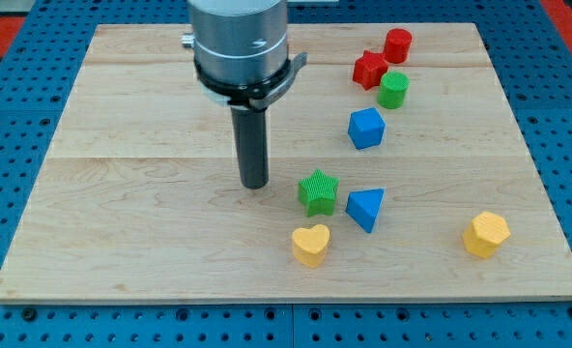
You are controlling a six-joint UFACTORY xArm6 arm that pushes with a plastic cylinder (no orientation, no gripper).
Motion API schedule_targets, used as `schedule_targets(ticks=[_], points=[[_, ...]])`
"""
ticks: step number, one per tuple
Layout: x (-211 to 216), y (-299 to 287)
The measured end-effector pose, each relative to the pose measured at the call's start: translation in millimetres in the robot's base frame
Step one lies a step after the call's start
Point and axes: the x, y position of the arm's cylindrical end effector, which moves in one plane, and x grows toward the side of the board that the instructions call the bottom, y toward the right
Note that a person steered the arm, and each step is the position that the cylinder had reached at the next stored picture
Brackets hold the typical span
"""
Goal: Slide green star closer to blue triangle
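The green star [318, 191] lies on the wooden board, right of centre and toward the view's bottom. The blue triangle [365, 208] lies just to its right, with a small gap between them. My tip [255, 184] rests on the board to the left of the green star, a short gap away from it. The rod stands upright under the arm's grey end piece.
A yellow heart [311, 245] lies just below the green star. A blue cube-like block [366, 128], a green cylinder [393, 90], a red star [369, 70] and a red cylinder [397, 45] cluster at upper right. A yellow hexagon [486, 234] sits at lower right.
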Motion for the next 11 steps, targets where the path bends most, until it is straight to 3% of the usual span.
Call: schedule_targets(ticks=[1,2,4,5,8,11], points=[[39,9],[46,33],[-25,62],[-30,81],[-28,35],[10,86]])
